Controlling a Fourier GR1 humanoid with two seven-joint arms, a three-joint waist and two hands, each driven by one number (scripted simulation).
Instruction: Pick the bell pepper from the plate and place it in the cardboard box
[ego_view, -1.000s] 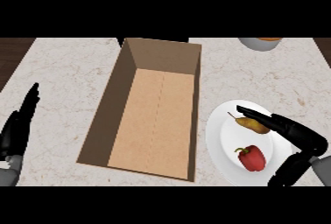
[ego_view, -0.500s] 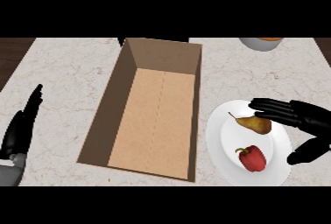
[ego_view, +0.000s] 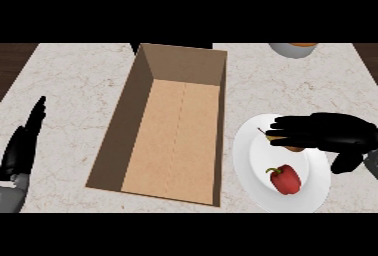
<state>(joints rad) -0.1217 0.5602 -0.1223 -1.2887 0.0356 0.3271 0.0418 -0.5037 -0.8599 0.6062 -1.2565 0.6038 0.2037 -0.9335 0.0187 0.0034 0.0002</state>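
Right hand (ego_view: 325, 131) hangs over the far half of the white plate (ego_view: 255, 185), palm down, fingers stretched toward the cardboard box (ego_view: 177, 127) and only a little bent; thumb pointing down toward the plate's near side. It grips nothing. Bell pepper (ego_view: 286, 180), red with a green stem, lies on the plate's near half, below the fingers and just beside the thumb tip, apart from both as far as I can see. Directly under the fingertips sits a brownish pear-like fruit (ego_view: 284, 145), mostly covered by them; contact with it cannot be judged. My reading: the hand, fingers held together, seems to be going for the pear-like fruit, not the pepper, so it needs to shift toward the near rim before closing. Box stands open-topped just beyond the fingertips, its long wall next to the plate, a short carry once the pepper is lifted. Left hand (ego_view: 22, 150) rests at the view's left edge, fingers straight and up, out of the way. A grey bowl (ego_view: 294, 49) sits far off at the top.
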